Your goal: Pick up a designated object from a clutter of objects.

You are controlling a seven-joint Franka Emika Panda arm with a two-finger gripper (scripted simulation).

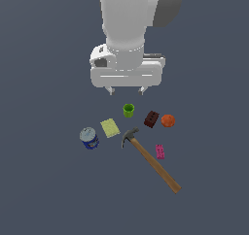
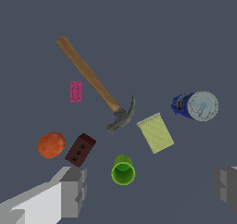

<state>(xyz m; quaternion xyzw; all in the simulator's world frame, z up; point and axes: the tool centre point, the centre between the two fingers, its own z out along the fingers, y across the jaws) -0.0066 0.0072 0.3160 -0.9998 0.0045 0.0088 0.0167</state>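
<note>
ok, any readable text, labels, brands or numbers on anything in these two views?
None readable.
Blue can: the side looks plain blue and the pale lid carries no legible mark.
Pink brick: faint raised pattern on top, too small to read as letters.
Hammer, green cup, dark brick, orange ball, yellow-green pad: no markings show.

Arm: one white Panda arm, entering from the top of the exterior view, wrist pointed straight down. Hand [image 1: 126, 90]: white body, level and broad across the view, raised above the surface. Fingers [image 1: 111, 90]: two short grey tips pointing downward, set wide apart, nothing between them. Wrist view: both finger pads [image 2: 74, 190] visible at opposite edges, gap empty.
</note>
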